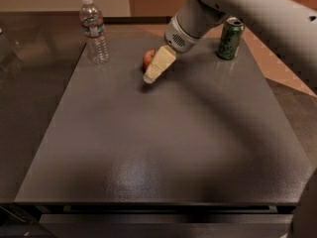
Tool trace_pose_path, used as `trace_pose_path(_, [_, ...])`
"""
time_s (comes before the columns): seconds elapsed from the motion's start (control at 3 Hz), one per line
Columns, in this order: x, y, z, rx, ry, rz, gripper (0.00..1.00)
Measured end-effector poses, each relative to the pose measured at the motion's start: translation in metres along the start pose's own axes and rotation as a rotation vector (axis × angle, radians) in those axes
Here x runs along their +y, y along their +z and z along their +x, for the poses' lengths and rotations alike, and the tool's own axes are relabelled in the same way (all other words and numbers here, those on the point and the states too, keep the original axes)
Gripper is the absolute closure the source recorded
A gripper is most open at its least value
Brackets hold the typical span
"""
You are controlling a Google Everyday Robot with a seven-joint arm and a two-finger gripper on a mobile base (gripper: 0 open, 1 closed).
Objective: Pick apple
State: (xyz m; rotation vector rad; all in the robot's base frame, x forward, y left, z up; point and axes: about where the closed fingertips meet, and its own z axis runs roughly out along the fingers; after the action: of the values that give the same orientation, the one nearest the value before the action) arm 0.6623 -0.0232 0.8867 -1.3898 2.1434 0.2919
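Gripper (150, 77) upper centre, low over surface (163, 152), hiding most of apple (147, 59). Can't tell if gripper released or clenched.

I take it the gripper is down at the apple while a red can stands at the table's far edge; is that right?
Not quite: the can is green, as the camera view shows. The gripper is indeed down at the apple.

Nothing can be read anywhere. The bottle (94, 31) wears a label band and the can (230, 38) has pale markings, but no words or brand can be made out on either. The gripper (151, 76), low over the table just in front of the apple (147, 59), shows no legible mark.
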Motion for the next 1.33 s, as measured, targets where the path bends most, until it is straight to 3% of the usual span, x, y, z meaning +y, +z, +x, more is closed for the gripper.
trace_pose_path(0.67, [-0.018, 0.037, -0.003, 0.016, 0.061, -0.044, 0.00])
trace_pose_path(1.0, [-0.019, 0.047, 0.001, 0.039, 0.064, -0.061, 0.17])
trace_pose_path(1.33, [-0.018, 0.048, 0.005, 0.041, 0.063, -0.068, 0.41])
